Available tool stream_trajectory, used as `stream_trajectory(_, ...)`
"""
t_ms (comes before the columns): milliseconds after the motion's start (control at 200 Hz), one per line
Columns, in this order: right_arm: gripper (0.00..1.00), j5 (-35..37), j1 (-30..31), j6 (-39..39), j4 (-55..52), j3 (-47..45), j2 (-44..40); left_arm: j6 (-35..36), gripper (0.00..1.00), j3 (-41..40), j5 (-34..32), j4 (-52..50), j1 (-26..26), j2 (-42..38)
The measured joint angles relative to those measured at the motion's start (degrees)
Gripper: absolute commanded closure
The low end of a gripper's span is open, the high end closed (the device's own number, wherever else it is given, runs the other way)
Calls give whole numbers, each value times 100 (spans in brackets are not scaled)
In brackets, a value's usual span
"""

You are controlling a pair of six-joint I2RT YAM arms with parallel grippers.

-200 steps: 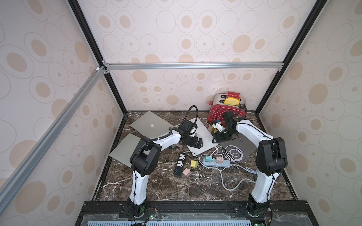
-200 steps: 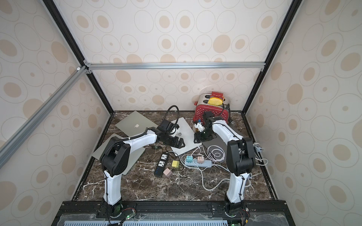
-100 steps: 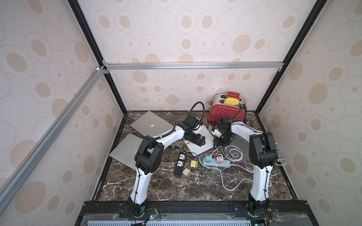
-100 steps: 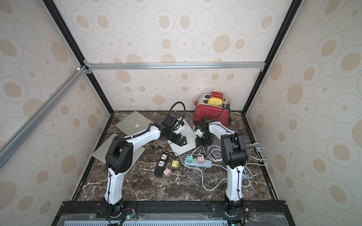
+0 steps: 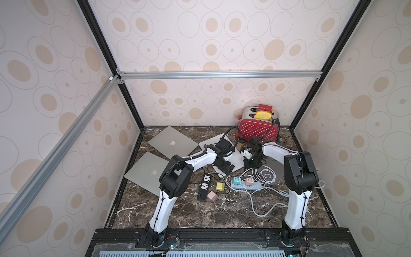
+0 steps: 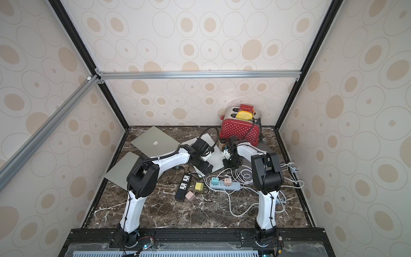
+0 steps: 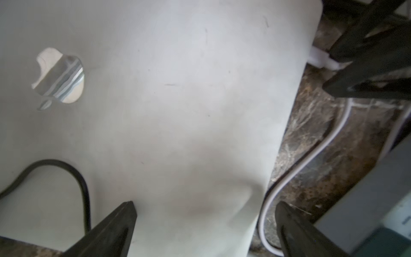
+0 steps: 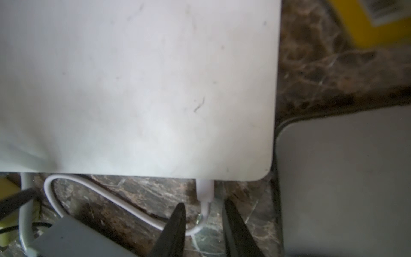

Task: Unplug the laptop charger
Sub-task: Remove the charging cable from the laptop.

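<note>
The charger's white plug [image 8: 205, 189] is seated in the edge of the laptop [image 8: 133, 89], close to one corner, and its cable [image 8: 100, 191] is looped away along that edge. The right gripper [image 8: 203, 203] is set astride the cable just behind the plug, its jaws close together but not clamped, with a sliver of gap visible on each side. The left gripper [image 7: 204, 203] is spread wide over the laptop near the same edge, and nothing is grasped. The step would be done best if the plug's stiff body, rather than the thin cable, were pinched and drawn straight out from the edge while the laptop was pressed down. The plug's seating is shown only by the wrist views. In both top views it is hidden beneath the right gripper.
</note>
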Motion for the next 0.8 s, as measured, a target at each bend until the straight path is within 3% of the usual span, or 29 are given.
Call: stream_trajectory(796,99,83,33,223,684,-470,-254,160,1,59,-1038,-72,-326,133)
